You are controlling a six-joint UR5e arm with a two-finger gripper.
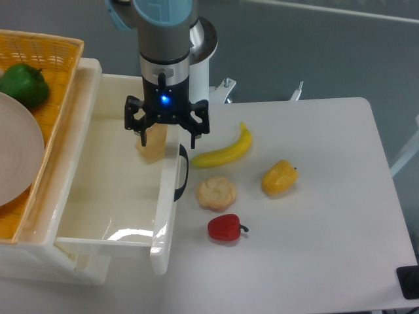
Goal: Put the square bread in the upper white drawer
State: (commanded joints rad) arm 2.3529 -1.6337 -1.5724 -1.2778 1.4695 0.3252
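Observation:
The square bread (152, 148) is a pale beige lump hanging over the upper white drawer (105, 190), close to the drawer's right wall. My gripper (159, 135) points straight down and is shut on the bread's top. The gripper body hides the bread's upper part. The drawer is pulled open, and nothing lies on the part of its floor that shows.
On the table right of the drawer lie a banana (224, 152), a round lobed bun (216, 193), a yellow pepper (279, 177) and a red pepper (226, 227). An orange basket (55, 55) at the left holds a green pepper (23, 85) and a white plate (16, 157).

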